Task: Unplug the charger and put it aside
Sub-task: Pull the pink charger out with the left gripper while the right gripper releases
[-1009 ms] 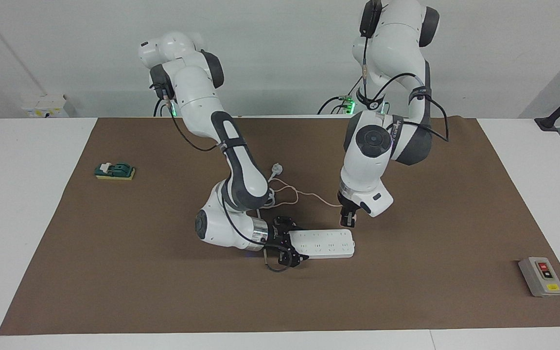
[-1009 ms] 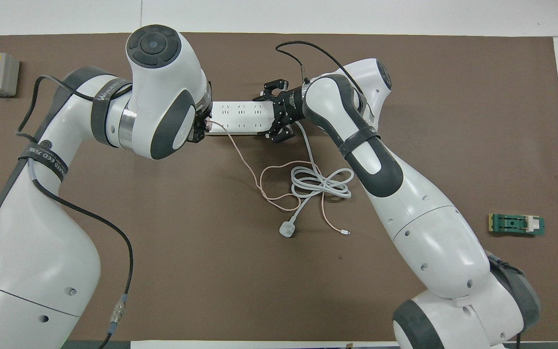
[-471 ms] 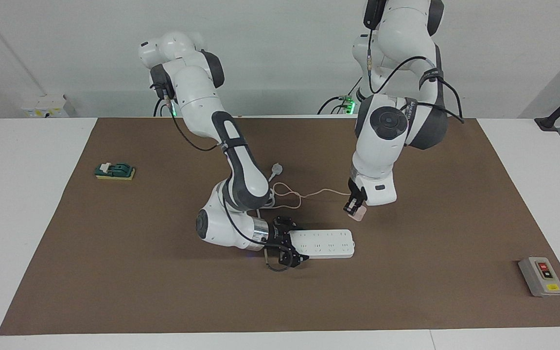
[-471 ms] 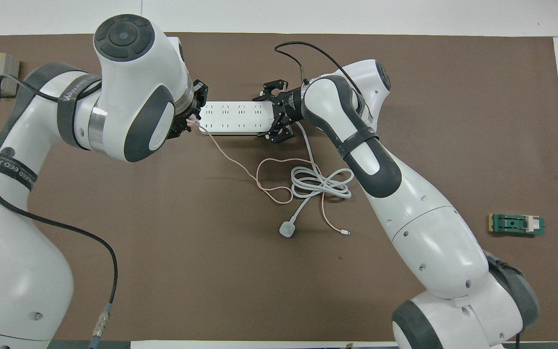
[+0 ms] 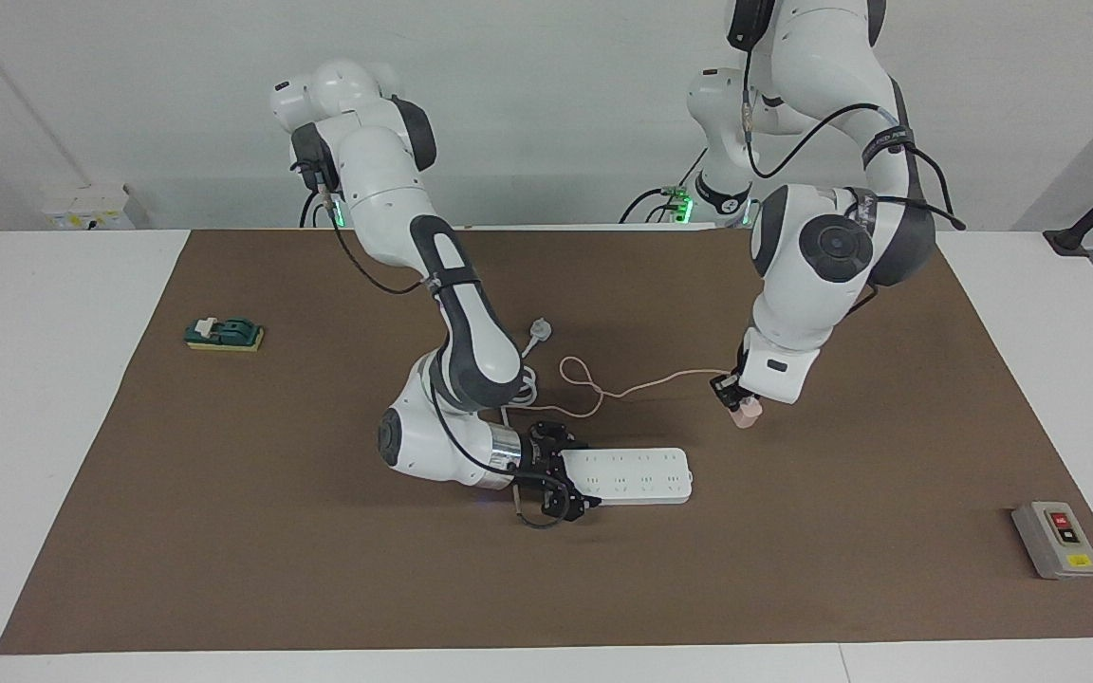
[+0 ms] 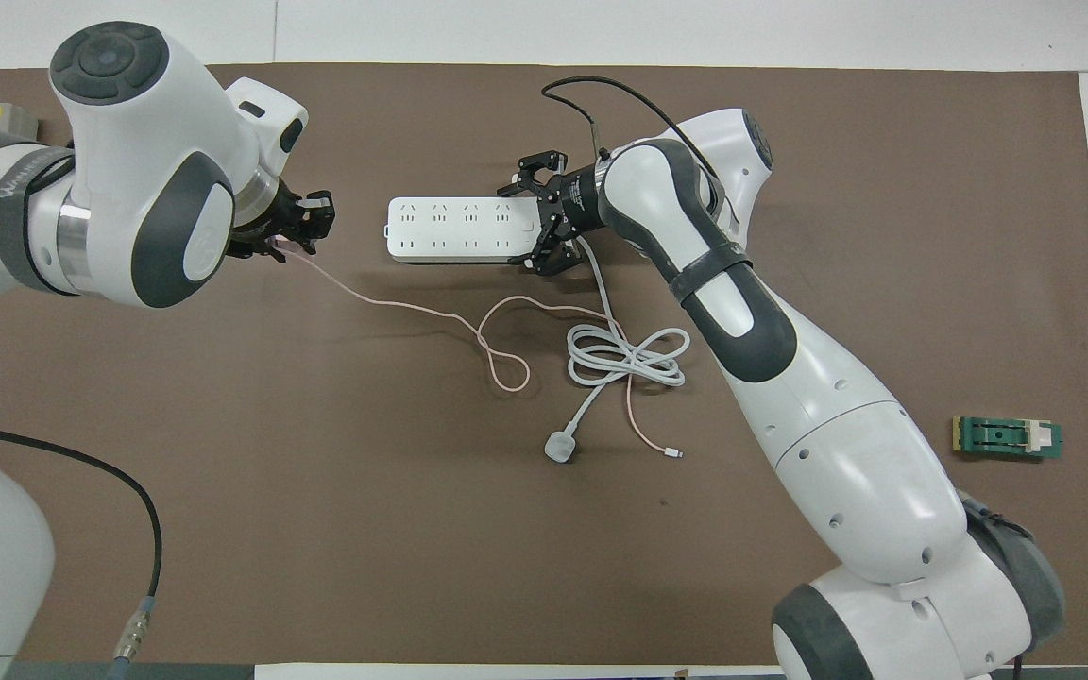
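The strap [image 6: 20, 212] on the left arm carries lettering, only partly readable as "WANNEED". The switch box [image 5: 1056, 539] bears marks too small to read.

Both arms: glossy white rounded shells, dark grey pads at the joints. Brushed-metal ring at each wrist, ahead of the black linkage grippers: left gripper [image 5: 741, 410], right gripper [image 5: 558, 484]. Left arm [image 6: 128, 217]: round dark cap with concentric rings on the joint above the jaws; grey strap with white lettering; loose black cable to a metal connector. Right arm [image 6: 742, 312]: grey band strapping a thin black cable that loops over the wrist. Green light at each base.
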You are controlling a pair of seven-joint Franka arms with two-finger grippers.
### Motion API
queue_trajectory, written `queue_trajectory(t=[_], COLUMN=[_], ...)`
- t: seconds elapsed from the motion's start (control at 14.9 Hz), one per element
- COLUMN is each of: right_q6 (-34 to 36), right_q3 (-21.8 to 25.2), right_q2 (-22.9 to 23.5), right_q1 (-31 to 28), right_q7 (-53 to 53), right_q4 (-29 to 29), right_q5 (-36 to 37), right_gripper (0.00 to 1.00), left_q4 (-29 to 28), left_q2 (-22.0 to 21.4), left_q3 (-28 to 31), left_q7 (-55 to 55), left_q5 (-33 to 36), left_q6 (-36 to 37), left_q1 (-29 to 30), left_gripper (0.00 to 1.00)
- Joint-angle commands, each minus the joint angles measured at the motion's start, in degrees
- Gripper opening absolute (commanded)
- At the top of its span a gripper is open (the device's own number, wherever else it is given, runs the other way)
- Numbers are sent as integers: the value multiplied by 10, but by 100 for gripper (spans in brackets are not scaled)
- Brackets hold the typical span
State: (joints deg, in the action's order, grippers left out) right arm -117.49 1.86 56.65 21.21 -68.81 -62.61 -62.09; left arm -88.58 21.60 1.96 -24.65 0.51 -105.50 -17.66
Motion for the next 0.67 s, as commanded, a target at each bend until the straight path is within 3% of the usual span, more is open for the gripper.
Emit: queue_trajectory(t=[0.0,0.07,0.13,0.27,0.54,0.61], right_q6=[16,27,46,71,138,152], right_q3=[7,14,38,59,110,123], right_q2=[-31,-47,-85,-124,-181,-195], right_q1=[-19,-21,-20,-20,-20,-20], right_q7=[18,18,18,18,18,18], right_q4=[-22,-36,-70,-96,-112,-112], right_q5=[-3,-2,10,22,59,71], right_gripper=[100,100,100,100,100,100], left_q4=[-86,-121,-197,-281,-301,-309], left_q2=[-48,-60,-83,-107,-114,-117], left_q3=[-4,-5,-6,-6,-4,-3], left_q7=[149,211,263,267,268,268], left_q5=[5,4,3,3,3,3], left_q6=[-22,-44,-125,-223,-231,-233], left_q1=[37,50,65,65,66,69], left_gripper=[0,0,0,0,0,6])
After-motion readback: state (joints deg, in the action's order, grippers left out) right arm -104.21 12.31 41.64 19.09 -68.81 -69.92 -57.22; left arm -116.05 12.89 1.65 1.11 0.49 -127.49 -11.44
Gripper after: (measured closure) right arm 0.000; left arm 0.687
